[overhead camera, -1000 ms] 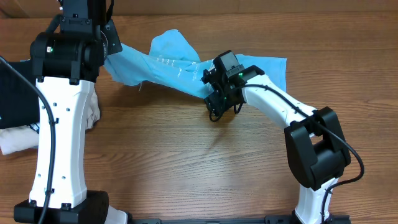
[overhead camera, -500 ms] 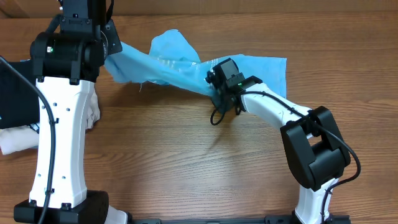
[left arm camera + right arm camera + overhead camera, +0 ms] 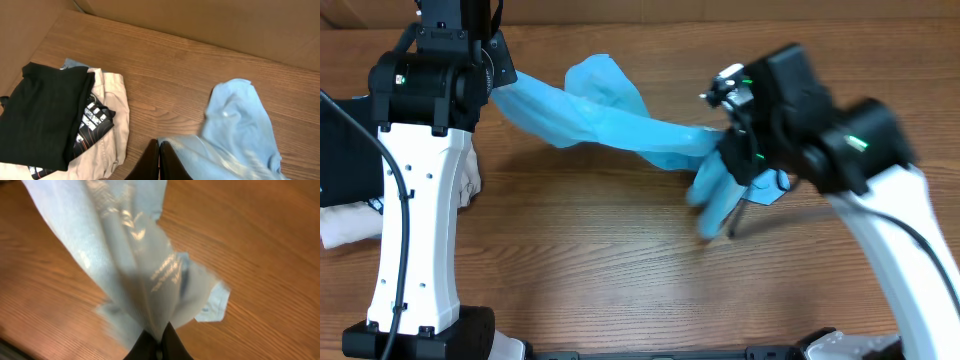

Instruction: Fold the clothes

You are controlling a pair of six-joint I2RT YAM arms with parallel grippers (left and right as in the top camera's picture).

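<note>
Both hands are closed on cloth. Nearest the right wrist camera, the right hand (image 3: 159,342) is seen with its dark fingers pressed together on a bunched fold of the light sky-blue cotton T-shirt (image 3: 132,250). From that pinch the shirt hangs toward the brown wood-grain desk (image 3: 260,255). Small white printed text is made out on the fabric in this view alone, and only as a blur.

At the bottom of the left wrist view, the left hand (image 3: 159,157) is likewise shown pinched shut on an edge of the shirt, its fingers cut off by the frame. Just beyond it a rounded lobe of the shirt is seen. Whether that lobe rests on the desk or hangs just above it cannot be told.

Only from overhead is the whole span given. The shirt is drawn as a twisted band between the two hands, with a loose end hanging below the right one. There the right arm is held close under the camera and is smeared, so its fingers are not made out. The left hand is largely hidden behind its own black wrist housing.

Farther left, a black folded garment (image 3: 45,112) is seen lying on a beige folded garment (image 3: 112,100), with a black-and-white printed fabric (image 3: 92,124) showing between them. From overhead this pile is cut off by the frame edge and partly covered by the white left arm. Farthest back, a plain brown wall (image 3: 210,20) is seen behind the desk.
</note>
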